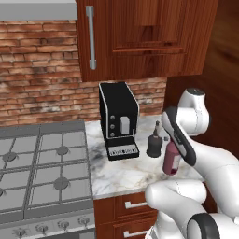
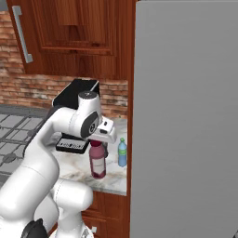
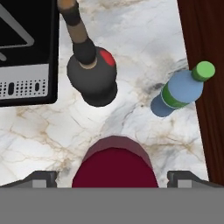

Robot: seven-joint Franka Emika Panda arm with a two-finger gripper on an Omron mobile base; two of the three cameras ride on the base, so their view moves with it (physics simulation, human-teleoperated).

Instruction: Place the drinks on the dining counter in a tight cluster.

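Hovering spread above the maroon bottle [image 3: 114, 164], the pincer [image 3: 113, 177] holds nothing. Tall, rigid and probably top-heavy, the bottle stands on the small marble counter [image 3: 48, 131]; its straight body offers the surest hold.

Even, bright rendered light; soft shadows.

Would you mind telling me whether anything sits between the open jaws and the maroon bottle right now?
Nothing visible does. The gripper hangs directly over the maroon bottle, jaws open to either side of its cap. The black bottle and the blue bottle stand apart on the marble worktop, beyond it.
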